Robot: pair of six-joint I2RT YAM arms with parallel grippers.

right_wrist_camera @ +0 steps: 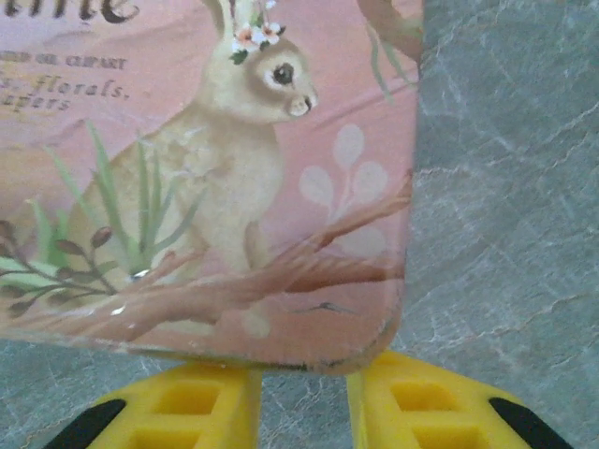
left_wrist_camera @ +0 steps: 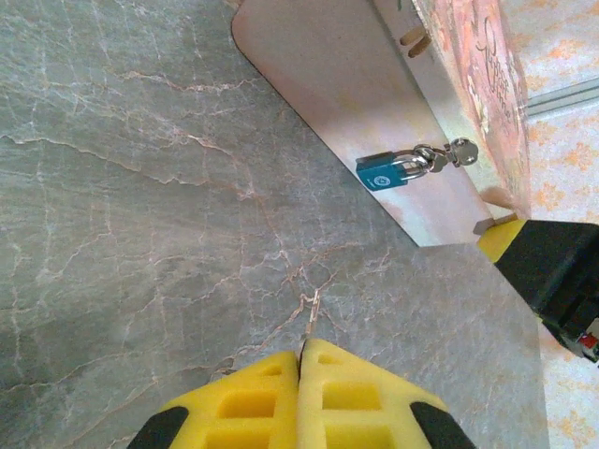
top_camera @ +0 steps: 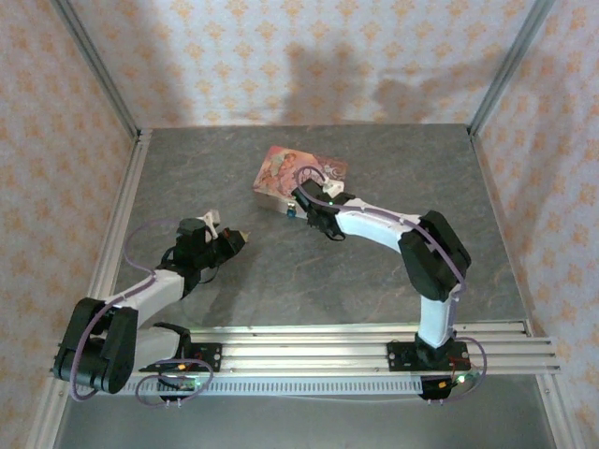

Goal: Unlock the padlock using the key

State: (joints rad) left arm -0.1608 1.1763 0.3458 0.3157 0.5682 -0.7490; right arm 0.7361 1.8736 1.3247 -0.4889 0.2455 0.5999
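Count: one pink box (top_camera: 299, 170), one padlock (left_wrist_camera: 382, 173), one key (left_wrist_camera: 314, 313), two grippers.
Padlock: small and blue, lying against the box's pale side wall. Its silver shackle (left_wrist_camera: 423, 161) runs through a silver clasp fitting. It carries a round pale emblem, too small to read.
Key: a thin pale sliver standing out from between the closed pads; reads as the key seen edge-on.
Left gripper (left_wrist_camera: 301, 360): jaws pressed together on that sliver, low over the grey table (top_camera: 281, 281), near the padlock but apart from it.
Right gripper (right_wrist_camera: 304, 383): jaws narrowly parted with bare table in the gap. Its fingertips are hidden behind the box's lower corner.
Writing on lid: "OIL CLIPART" and "Florals," are legible; the larger script above is cut off.
Artwork: one rabbit (right_wrist_camera: 243, 122) wearing a flower crown.
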